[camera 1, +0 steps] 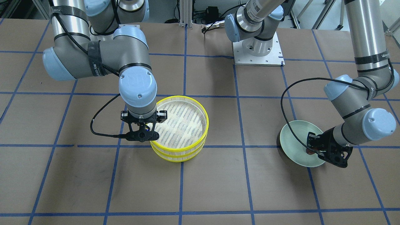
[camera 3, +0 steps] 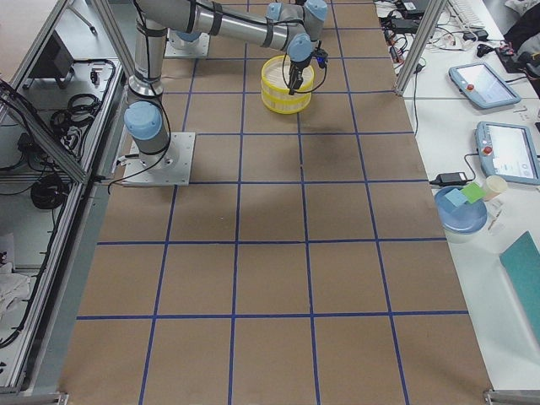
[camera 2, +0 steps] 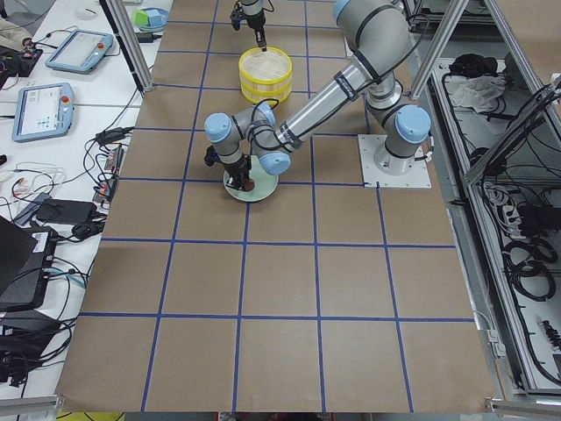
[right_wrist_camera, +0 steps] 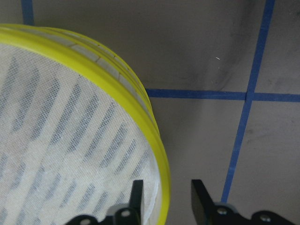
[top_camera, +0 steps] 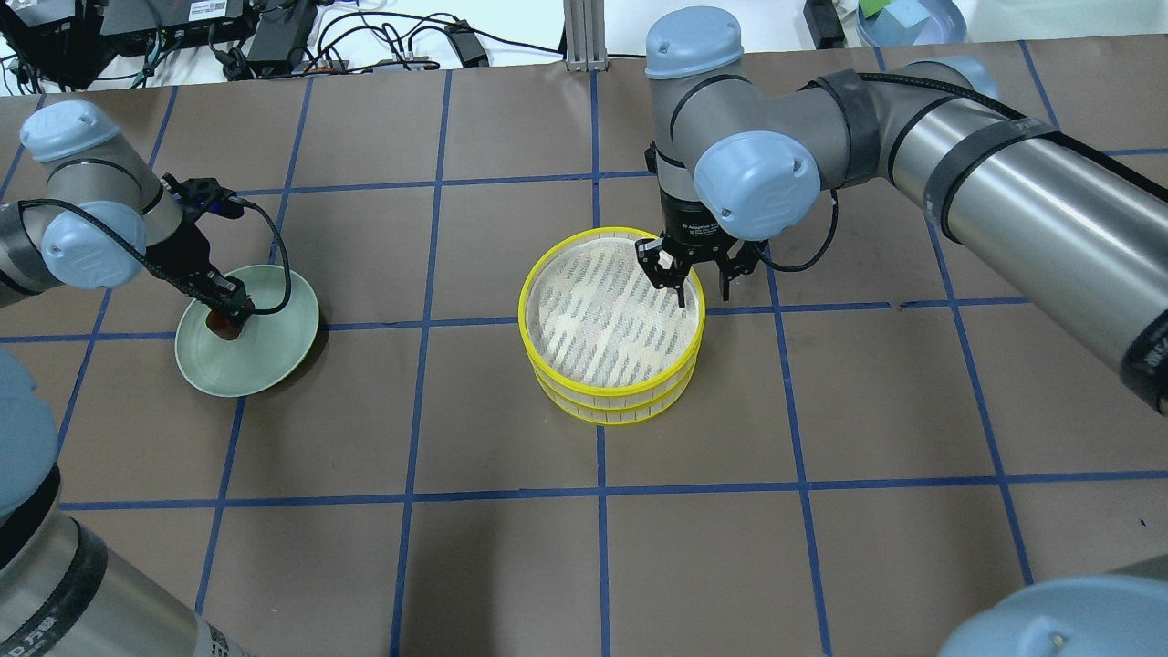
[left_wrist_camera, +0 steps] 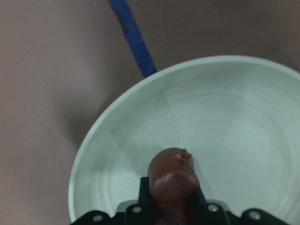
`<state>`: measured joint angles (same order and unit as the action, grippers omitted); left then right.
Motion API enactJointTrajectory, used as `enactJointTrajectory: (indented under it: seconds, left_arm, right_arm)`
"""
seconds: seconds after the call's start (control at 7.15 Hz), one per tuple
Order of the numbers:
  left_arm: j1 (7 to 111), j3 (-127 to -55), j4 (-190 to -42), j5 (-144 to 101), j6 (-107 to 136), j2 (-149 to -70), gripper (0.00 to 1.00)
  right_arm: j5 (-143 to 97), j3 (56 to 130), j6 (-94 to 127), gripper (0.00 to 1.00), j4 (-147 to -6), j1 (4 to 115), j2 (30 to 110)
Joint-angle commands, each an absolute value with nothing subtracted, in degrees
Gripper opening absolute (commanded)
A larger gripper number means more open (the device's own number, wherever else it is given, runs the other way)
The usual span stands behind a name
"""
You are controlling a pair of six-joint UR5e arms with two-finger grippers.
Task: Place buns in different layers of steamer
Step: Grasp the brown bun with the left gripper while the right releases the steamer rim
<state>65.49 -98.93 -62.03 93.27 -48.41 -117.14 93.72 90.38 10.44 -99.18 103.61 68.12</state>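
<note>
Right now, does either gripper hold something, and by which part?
The left gripper holds the brown bun by its sides, over the plate. The right gripper holds nothing: its open jaws straddle the rim of the steamer.

Pale green plate point(top_camera: 269, 365), round and shallow, on table point(top_camera: 511, 566) covered w/ brown paper, marked in squares by blue tape grid point(top_camera: 730, 486). Beside one table end: white bench w/ 2 touchscreen pendants point(camera 2: 81, 49), loose black cables point(camera 2: 110, 153). Beside other end: 2 more pendants point(camera 3: 478, 84), blue bowl point(camera 3: 456, 218), paper cup point(camera 3: 495, 186).
</note>
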Motion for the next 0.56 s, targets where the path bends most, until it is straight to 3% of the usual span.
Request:
enactJointTrajectory:
  seconds: [0.0, 0.42]
  left_arm:
    - [66.1, -96.7, -64.2, 92.9, -46.9, -115.1, 0.0]
    - [71.2, -95.4, -65.4, 92.5, -31.2, -110.7, 0.0]
  right_arm:
    - [93.9, 90.4, 10.4, 1.0, -99.9, 103.6, 68.3]
    - [92.9, 84.8, 10.1, 1.0, -95.6, 101.7, 77.1]
